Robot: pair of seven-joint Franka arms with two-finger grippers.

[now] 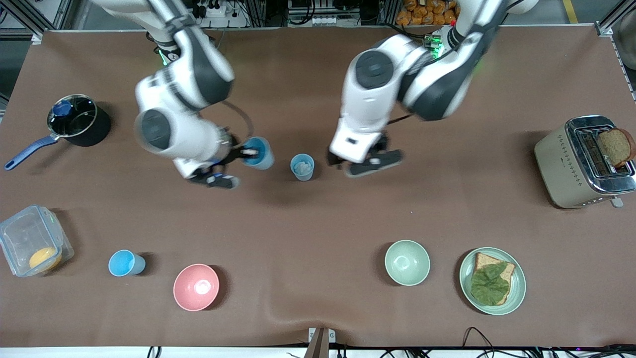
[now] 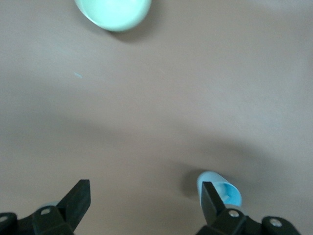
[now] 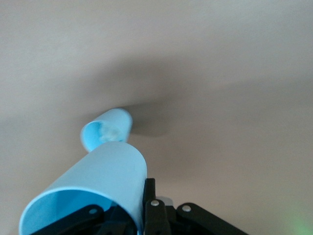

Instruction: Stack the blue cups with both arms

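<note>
My right gripper [image 1: 243,153] is shut on the rim of a blue cup [image 1: 259,152] and holds it tilted above the table; in the right wrist view this cup [image 3: 100,188] fills the space at my gripper [image 3: 132,200]. A second blue cup [image 1: 302,166] stands upright on the table close beside it, with something pale inside; it also shows in the right wrist view [image 3: 106,128]. My left gripper [image 1: 366,162] is open and empty beside that cup, toward the left arm's end; in the left wrist view [image 2: 145,191] the cup [image 2: 226,190] sits by one finger. A third blue cup [image 1: 126,262] stands nearer the front camera.
A pink bowl [image 1: 196,287] and a pale green bowl [image 1: 407,262] stand near the front edge, the green one also in the left wrist view [image 2: 112,12]. A plate with bread and lettuce [image 1: 492,280], a toaster [image 1: 581,161], a dark pot [image 1: 78,119] and a clear container [image 1: 31,247] stand around.
</note>
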